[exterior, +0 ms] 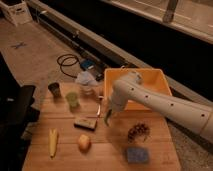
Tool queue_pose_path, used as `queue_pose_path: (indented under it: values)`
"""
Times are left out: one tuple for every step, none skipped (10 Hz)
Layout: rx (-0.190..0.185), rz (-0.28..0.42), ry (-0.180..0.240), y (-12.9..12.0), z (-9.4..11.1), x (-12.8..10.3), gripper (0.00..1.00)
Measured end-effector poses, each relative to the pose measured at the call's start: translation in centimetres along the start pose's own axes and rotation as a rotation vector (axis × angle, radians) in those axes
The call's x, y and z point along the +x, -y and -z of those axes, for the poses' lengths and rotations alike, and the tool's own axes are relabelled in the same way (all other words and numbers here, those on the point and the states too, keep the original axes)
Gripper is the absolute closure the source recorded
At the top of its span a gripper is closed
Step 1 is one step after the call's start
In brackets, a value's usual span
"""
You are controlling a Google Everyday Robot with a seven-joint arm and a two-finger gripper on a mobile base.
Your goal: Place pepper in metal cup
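The pepper (106, 121) shows as a slim green piece hanging down just above the wooden table (110, 150). My gripper (107, 115) is shut on its upper end, and most of its length shows below the fingers. The white arm (150, 100) reaches in from the right, in front of the orange bin. The metal cup (54, 90), a small dark tumbler, stands upright at the table's back left, well to the left of the gripper. A light green cup (73, 100) stands between the two.
An orange bin (150, 80) sits at the back right. A clear jar with crumpled plastic (87, 82) stands behind the green cup. On the table lie a brown bar (85, 122), a yellow corn-like piece (52, 141), a round orange fruit (84, 143), a dark cluster (138, 131) and a blue sponge (136, 155).
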Motion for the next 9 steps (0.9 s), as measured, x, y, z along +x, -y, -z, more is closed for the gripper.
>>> queue_pose_path:
  values:
    - [0.042, -0.008, 0.003, 1.0, 1.1, 0.1, 1.0]
    - [0.089, -0.01, 0.004, 2.5, 2.3, 0.2, 1.0]
    - [0.132, -0.005, 0.002, 4.2, 3.1, 0.4, 1.0]
    - [0.162, 0.009, -0.008, 6.1, 3.7, 0.8, 1.0]
    - [0.186, 0.02, -0.011, 7.6, 3.9, 1.1, 1.0]
    - [0.228, 0.023, -0.006, 9.7, 4.0, 1.8, 1.0]
    - [0.278, 0.012, -0.01, 11.9, 4.3, 2.9, 1.0]
    - [0.313, 0.003, -0.007, 13.9, 4.4, 3.2, 1.0]
    - [0.328, -0.001, -0.004, 14.9, 4.4, 3.3, 1.0]
